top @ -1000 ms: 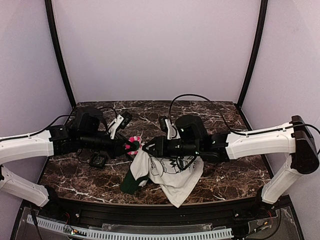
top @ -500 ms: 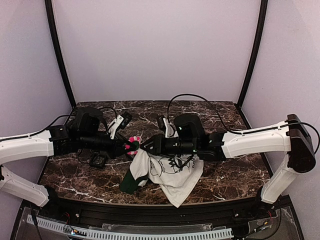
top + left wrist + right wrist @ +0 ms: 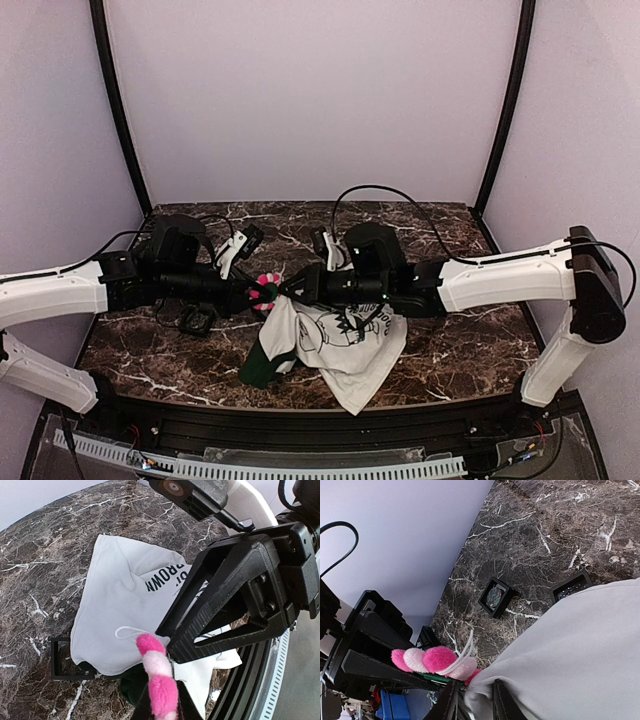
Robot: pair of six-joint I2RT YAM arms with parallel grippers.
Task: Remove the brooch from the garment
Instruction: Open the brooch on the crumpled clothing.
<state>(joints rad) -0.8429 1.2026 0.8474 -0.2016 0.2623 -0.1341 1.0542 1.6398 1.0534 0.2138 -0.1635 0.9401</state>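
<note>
Top external view shows the right gripper (image 3: 287, 293) shifted left, fingers narrowing onto the garment (image 3: 335, 345) beside the brooch (image 3: 266, 289). The left gripper (image 3: 258, 293) clamps the brooch, aloft left of centre; pulling apart looks next.

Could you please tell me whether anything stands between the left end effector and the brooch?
Nothing visible does: the left end effector is shut on the brooch itself. The garment hangs from the brooch, and the right end effector has its fabric between its fingers right beside it.
</note>
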